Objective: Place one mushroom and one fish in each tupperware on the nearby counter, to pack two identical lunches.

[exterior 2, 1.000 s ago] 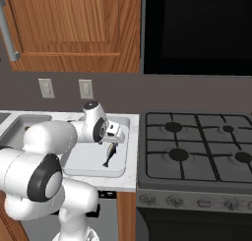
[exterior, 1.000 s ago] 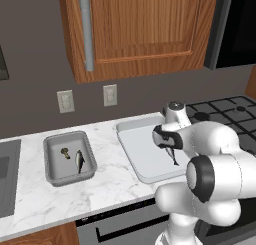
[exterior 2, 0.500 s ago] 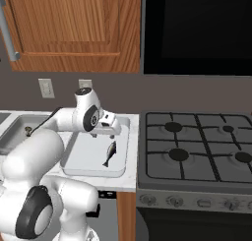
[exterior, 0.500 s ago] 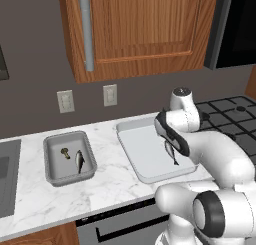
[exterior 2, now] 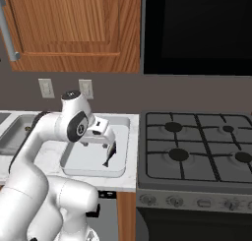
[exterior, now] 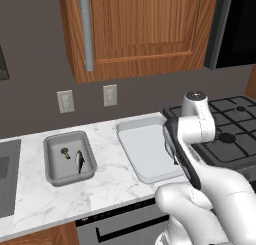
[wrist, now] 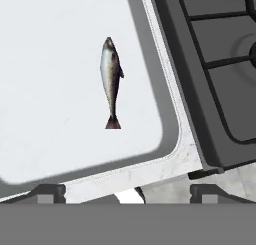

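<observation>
1. The gripper (exterior 2: 109, 140) hung just above the larger, paler tupperware (exterior: 141, 151), its fingers (wrist: 49, 193) spread wide and holding nothing.
2. A fish (wrist: 111, 80) lay flat inside that tub, near the wall on the stovetop (exterior 2: 197, 149) side, apart from the fingers.
3. The smaller, darker tupperware (exterior: 52, 167) on the tabletop (exterior: 105, 181) already held a mushroom (exterior: 65, 152) and a second fish (exterior: 79, 160).
4. The paler tub appeared to lack its mushroom, so that was likely the next fetch.
5. To do it well, the arm should rise straight clear of the tub wall before swinging, so the fish stays undisturbed.
</observation>
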You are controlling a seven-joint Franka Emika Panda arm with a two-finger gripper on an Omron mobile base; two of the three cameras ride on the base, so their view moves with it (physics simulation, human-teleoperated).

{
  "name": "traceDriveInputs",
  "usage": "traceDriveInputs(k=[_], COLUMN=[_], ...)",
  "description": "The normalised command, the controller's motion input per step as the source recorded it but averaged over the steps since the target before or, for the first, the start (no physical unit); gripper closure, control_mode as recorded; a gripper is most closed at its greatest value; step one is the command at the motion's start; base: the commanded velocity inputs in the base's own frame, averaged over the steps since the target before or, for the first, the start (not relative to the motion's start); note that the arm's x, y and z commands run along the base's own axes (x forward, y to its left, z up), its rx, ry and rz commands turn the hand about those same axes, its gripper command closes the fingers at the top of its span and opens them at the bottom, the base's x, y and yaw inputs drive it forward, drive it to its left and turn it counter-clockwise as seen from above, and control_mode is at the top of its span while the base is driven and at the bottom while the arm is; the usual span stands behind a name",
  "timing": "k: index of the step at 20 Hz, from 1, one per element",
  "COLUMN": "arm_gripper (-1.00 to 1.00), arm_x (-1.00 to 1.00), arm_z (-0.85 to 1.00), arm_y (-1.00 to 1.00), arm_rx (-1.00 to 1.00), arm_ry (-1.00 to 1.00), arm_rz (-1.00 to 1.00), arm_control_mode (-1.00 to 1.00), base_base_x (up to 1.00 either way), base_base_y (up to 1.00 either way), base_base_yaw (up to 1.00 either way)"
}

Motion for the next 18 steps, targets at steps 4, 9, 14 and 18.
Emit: traceDriveInputs(k=[4, 9, 14, 18], arm_gripper=[-1.0, -1.0, -1.0, -1.0], arm_x=[-0.35, -0.52, 0.0, 0.0], arm_z=[-0.23, -0.03, 0.0, 0.0], arm_y=[0.0, 0.0, 0.0, 0.0], arm_rx=[0.0, 0.0, 0.0, 0.0], arm_ry=[-0.03, -0.09, 0.0, 0.0], arm_rz=[0.03, 0.04, 0.0, 0.0], arm_control_mode=[-1.0, 1.0, 1.0, 1.0], base_base_x=[0.0, -0.2, -1.0, -1.0], base_base_y=[0.0, 0.0, -0.04, -0.2], base_base_yaw=[0.0, 0.01, 0.06, 0.04])
